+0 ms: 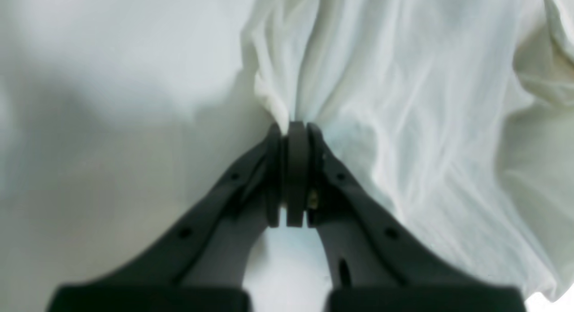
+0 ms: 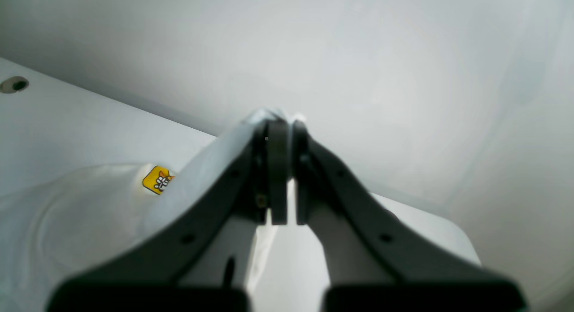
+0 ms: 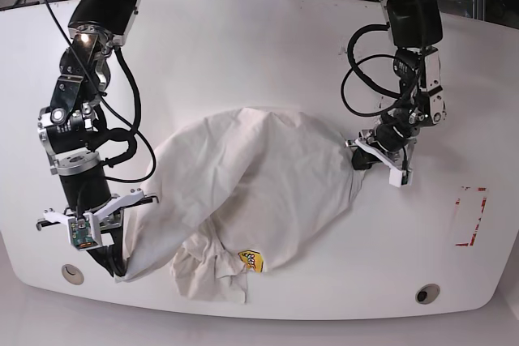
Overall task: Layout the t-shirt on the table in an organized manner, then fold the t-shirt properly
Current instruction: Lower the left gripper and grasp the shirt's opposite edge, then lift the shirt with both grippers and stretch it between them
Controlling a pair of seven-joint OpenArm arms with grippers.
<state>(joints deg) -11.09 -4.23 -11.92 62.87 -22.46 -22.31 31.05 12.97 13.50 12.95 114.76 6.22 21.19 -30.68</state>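
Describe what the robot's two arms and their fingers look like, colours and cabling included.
Both arms are black and silver segmented links with loose black cables looping alongside. The left gripper and right gripper sit on white brackets. Their fingers are matte dark grey, tapered, with small round holes and flat black pads.

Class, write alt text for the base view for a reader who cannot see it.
A crumpled white t-shirt lies on a white table, pinched at opposite edges by the shut left gripper and right gripper. A small yellow patch shows near its front edge.
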